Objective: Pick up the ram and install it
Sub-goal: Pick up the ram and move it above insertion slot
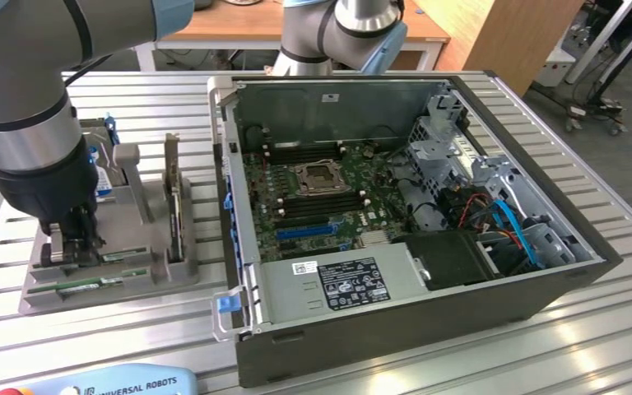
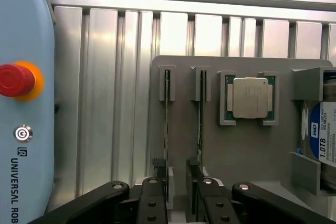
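Two green ram sticks stand on edge in slots of the grey holder (image 2: 236, 150): one ram (image 2: 167, 114) and a second ram (image 2: 200, 114) beside it. My gripper (image 2: 177, 176) hangs low over their near ends, open, with one finger (image 2: 160, 182) by the first stick and the other finger (image 2: 194, 179) by the second. Nothing is gripped. In the exterior view the gripper (image 1: 75, 239) is down at the holder (image 1: 174, 271) on the exterior view's left, with the ram sticks (image 1: 88, 285) lying along the holder's front.
The open computer case (image 1: 579, 271) with its motherboard (image 1: 316, 197) fills the middle. The holder also carries a processor (image 2: 250, 98), a hard drive (image 2: 321, 140) and an upright expansion card (image 1: 171, 193). A blue teach pendant (image 2: 26, 145) lies beside the holder.
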`<state>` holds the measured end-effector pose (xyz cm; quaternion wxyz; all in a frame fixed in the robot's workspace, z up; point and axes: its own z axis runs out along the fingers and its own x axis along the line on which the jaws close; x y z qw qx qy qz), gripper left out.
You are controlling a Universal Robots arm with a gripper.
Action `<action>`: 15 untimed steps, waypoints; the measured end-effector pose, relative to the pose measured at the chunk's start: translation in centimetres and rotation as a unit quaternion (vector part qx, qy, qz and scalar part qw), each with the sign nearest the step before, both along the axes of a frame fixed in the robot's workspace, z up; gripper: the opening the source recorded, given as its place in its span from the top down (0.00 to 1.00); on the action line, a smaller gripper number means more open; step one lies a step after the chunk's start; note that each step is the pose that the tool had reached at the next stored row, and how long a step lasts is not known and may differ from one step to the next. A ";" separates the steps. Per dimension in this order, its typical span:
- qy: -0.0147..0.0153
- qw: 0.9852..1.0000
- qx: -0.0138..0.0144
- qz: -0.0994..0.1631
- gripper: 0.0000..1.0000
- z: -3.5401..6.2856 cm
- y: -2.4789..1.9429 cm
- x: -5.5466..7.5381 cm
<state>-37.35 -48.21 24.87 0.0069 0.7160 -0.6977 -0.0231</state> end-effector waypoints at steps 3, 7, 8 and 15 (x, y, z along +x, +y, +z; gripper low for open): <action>0.000 1.000 0.000 0.000 0.71 0.00 -0.18 0.0; 0.000 1.000 0.000 0.000 0.71 0.00 -0.45 0.1; 0.000 1.000 0.000 0.000 0.71 0.00 -0.55 0.1; 0.000 1.000 0.000 0.000 0.71 0.00 -1.03 0.1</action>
